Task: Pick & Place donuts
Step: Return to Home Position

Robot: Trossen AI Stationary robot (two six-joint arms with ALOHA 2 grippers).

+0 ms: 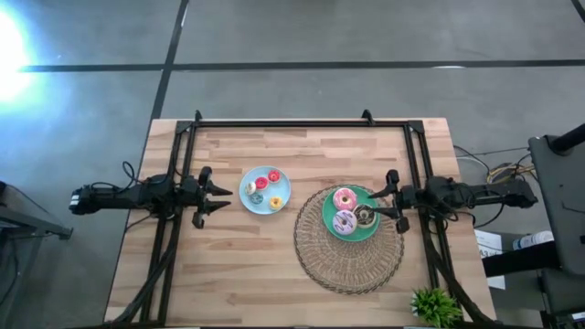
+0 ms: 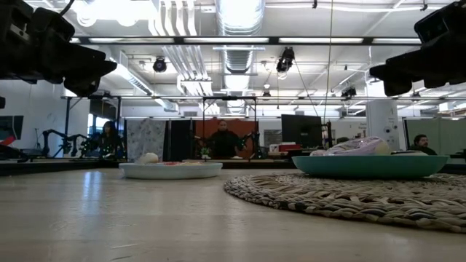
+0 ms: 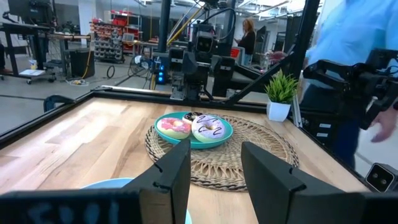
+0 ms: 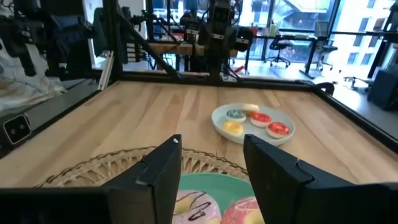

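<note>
The left claw (image 1: 222, 197) hangs over the left side of the wooden tabletop (image 1: 228, 274). Its fingers are partly open with nothing between them, and its tips point toward the middle. Just past those tips sits the light-blue plate (image 1: 284, 190). It carries five mini donuts lying close together: a teal mini donut (image 4: 236, 114), a white mini donut (image 4: 250, 108), a yellow mini donut (image 4: 232, 127), a red mini donut (image 4: 260, 119) and a second red mini donut (image 4: 278, 129).

The right claw (image 1: 377, 203) hangs over the right side of the tabletop, facing the left one. It is also partly open and empty, with its tips above the rim of the green plate (image 1: 326, 210). Nearest those tips on that plate lies the dark brown donut (image 1: 364, 216). Beside it, farther from the claw, the pink donut (image 1: 345, 198) and the lilac donut (image 1: 344, 221) lie side by side.

The green plate rests on the round wicker mat (image 1: 349, 270), toward the mat's far edge. The mat lies just beside the light-blue plate but apart from it.

A small potted plant (image 1: 436, 303) stands at the corner of the tabletop on the right arm's side, past the mat. In the left wrist view, a person in a light-blue shirt (image 3: 354, 37) stands next to the table, near that plant.
</note>
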